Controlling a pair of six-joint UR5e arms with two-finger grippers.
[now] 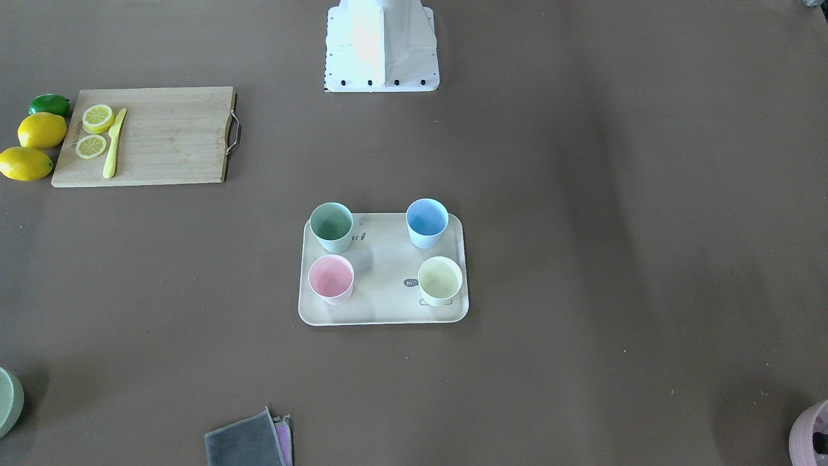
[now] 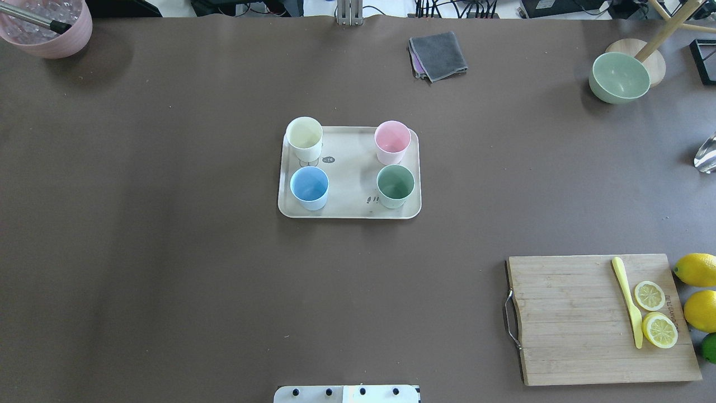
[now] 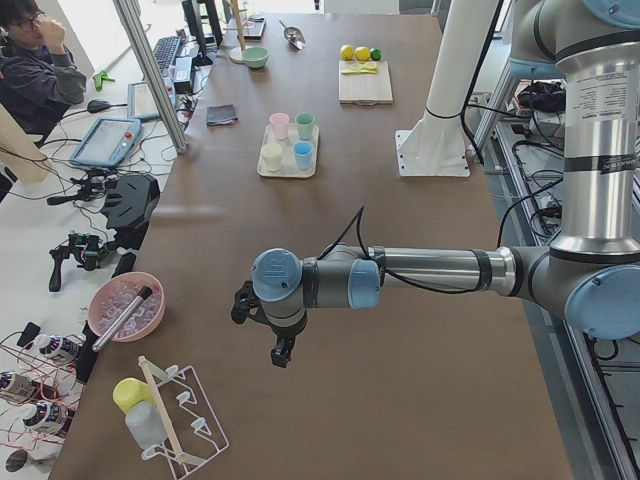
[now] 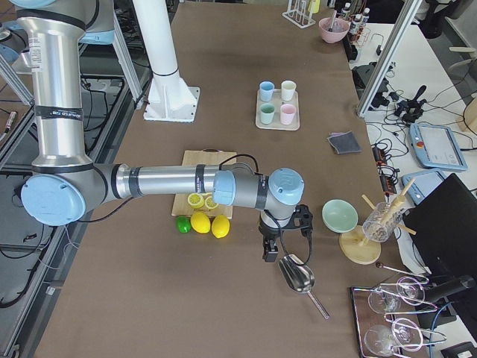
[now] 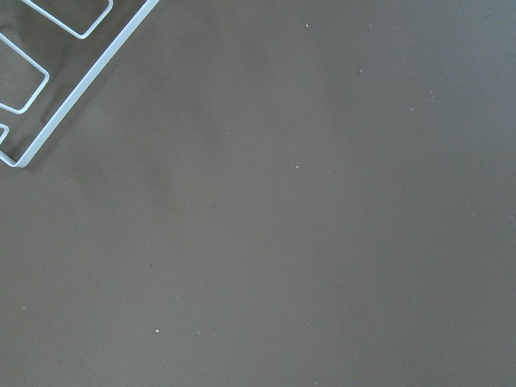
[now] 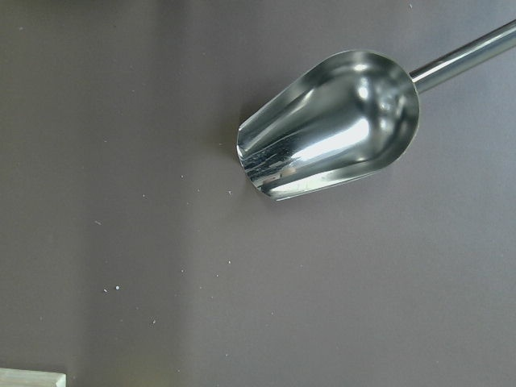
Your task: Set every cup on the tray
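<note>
Now, at the left end of the table, the left gripper point(image 3: 281, 352) hangs over bare tabletop near a white wire rack point(image 3: 190, 420); cannot tell if its fingers are spread or pressed together. A pink bowl point(image 2: 47, 28) sits at the far left corner.

Mid-table, the tray point(image 2: 349, 179) carries all four cups, upright and apart. The cream-yellow cup point(image 2: 304, 138) and blue cup point(image 2: 309, 187) stand on its left half, the pink cup point(image 2: 392, 141) and green cup point(image 2: 395, 185) on its right.

A gray cloth point(image 2: 439, 55) lies near the far edge and a green bowl point(image 2: 619, 77) toward the far right corner. A cutting board point(image 2: 576, 324) lies toward the near right corner, with a yellow knife point(image 2: 627, 299) on it and lemons point(image 2: 696, 268) beside it.

At the right end, the right gripper point(image 4: 270, 252) hovers just beside a metal scoop point(image 4: 298, 277); finger spread cannot be told.
</note>
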